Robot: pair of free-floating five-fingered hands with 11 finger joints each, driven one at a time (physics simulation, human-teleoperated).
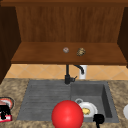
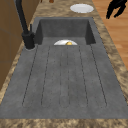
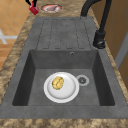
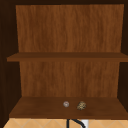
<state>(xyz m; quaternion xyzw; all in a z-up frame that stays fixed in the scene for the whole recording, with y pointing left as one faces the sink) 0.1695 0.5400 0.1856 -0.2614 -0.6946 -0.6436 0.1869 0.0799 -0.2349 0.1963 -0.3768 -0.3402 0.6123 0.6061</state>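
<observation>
My left hand (image 1: 4, 111) hangs over the counter at the far left, its fingers curled on a small red thing (image 1: 7, 118). In the right side view the same left hand (image 3: 31, 2) and red thing (image 3: 34, 9) sit at the far end, beside a red-rimmed plate (image 3: 51, 8). My right hand (image 1: 98, 119) floats at the sink's front right edge, holding nothing. From the left side, the right hand (image 2: 115, 7) has loose fingers hanging down near a white plate (image 2: 81, 8). A white plate (image 3: 68, 93) with a yellow lump (image 3: 57, 83) lies in the basin.
A big red ball (image 1: 67, 114) sits low in the front view, before the draining board (image 1: 45, 97). The black tap (image 1: 67, 75) stands behind the sink, a white upright strip on the wall behind it. On the lower shelf (image 1: 37, 53) lie a small grey round thing (image 1: 66, 50) and a brown lump (image 1: 80, 51).
</observation>
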